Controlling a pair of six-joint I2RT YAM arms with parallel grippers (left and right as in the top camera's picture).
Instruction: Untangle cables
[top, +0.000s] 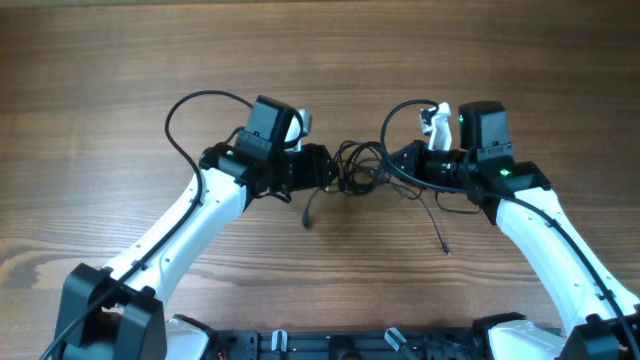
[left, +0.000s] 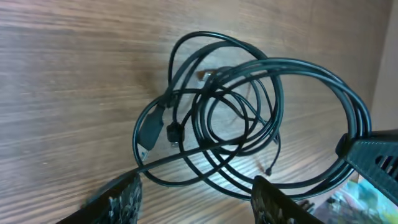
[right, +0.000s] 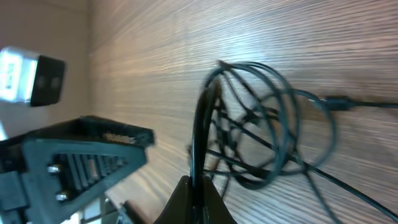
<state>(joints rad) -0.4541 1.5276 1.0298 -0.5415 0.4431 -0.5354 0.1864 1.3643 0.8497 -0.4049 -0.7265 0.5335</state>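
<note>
Working outward from the robot's side, the first things met are two loose tails of the thin black flexible cables (top: 358, 170). A short plug-tipped end (top: 307, 220) drops from the knot's left edge toward the arm bases. A longer end (top: 443, 248) runs the same way from its right edge. Both hang above the brown wood-grain bench (top: 320, 60).

The knot itself, many loops threaded through one another, sits between the arms. The left tool (left: 196, 186) is just left of it and the right tool (right: 196, 196) just right of it. The left tool is open: its fingers stand apart at the knot's near loops, one strand crosses the gap, and nothing is pinched. A flat black USB plug (left: 148, 134) lies at the knot's left rim, close to those fingers. The right tool is closed on several strands gathered together at the knot's right side.

This looks like an early step: one side is anchored while the free tool picks a fresh hold, and the loops remain interlocked. The next move seems to call for the left tool to close on a single strand or that plug, not a bunch. It would then draw leftward away from the knot without dragging the whole bundle.

Beyond the knot, thicker black arm wires (top: 205, 95) arch over the bench; they are no part of the tangle.
</note>
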